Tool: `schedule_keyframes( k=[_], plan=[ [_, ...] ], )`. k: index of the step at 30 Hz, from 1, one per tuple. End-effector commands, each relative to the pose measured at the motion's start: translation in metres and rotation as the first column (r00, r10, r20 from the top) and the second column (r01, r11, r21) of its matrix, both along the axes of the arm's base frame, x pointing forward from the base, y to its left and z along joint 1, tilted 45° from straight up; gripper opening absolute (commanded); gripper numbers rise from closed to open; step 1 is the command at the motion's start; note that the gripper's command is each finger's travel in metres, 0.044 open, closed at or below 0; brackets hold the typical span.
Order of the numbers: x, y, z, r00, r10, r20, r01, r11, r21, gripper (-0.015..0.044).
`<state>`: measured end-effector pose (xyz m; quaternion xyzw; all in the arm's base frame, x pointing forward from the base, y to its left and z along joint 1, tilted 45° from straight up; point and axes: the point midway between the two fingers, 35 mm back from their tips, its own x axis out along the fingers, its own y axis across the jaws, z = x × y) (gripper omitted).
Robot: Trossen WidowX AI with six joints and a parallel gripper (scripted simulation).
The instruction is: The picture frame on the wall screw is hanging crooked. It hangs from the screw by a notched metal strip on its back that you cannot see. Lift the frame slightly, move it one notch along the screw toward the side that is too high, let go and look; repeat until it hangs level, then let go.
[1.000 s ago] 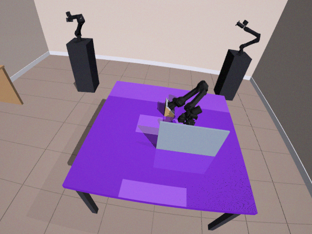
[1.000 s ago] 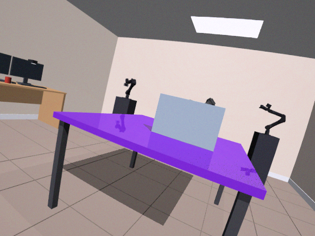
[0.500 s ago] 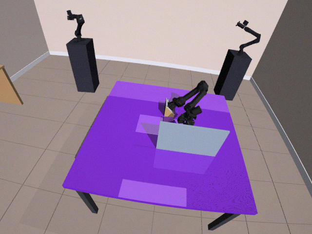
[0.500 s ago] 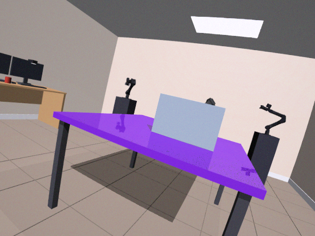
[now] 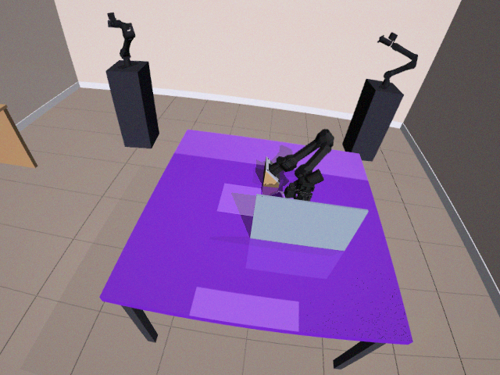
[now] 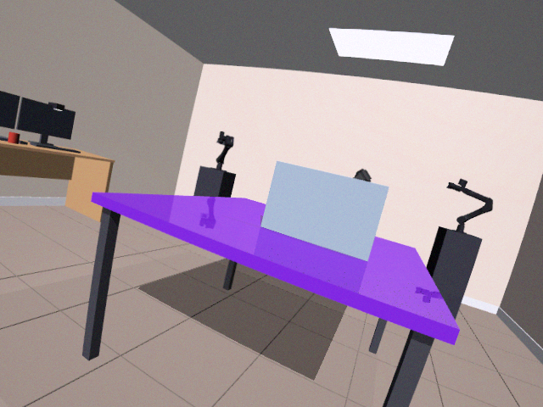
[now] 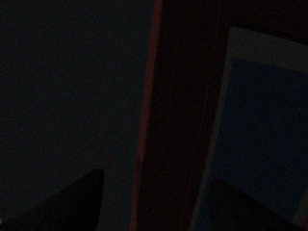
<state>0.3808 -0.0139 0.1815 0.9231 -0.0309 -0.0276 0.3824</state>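
I had the gripper (image 5: 269, 174) apart beside the picture frame (image 5: 269, 180); whether it hung level stayed hidden.

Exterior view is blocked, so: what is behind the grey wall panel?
Behind the wall panel, the top view shows the arm and the frame's edge at the tool. The screw and the frame's tilt are hidden.
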Motion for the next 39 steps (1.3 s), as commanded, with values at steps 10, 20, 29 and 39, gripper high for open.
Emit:
schedule_keyframes(
  k=[10, 20, 29, 39],
  plan=[
    [-0.048, 0.006, 0.011, 1.0, 0.0, -0.006, 0.0, 0.997, -0.072, 0.026],
    [-0.099, 0.009, 0.001, 1.0, -0.002, -0.013, 0.0, 0.988, -0.151, 0.026],
    [-0.128, 0.013, 0.034, 1.0, -0.015, -0.01, 0.013, 0.984, -0.175, 0.026],
    [-0.191, 0.005, 0.047, 0.999, -0.035, -0.014, 0.031, 0.974, -0.224, 0.026]
  ],
)
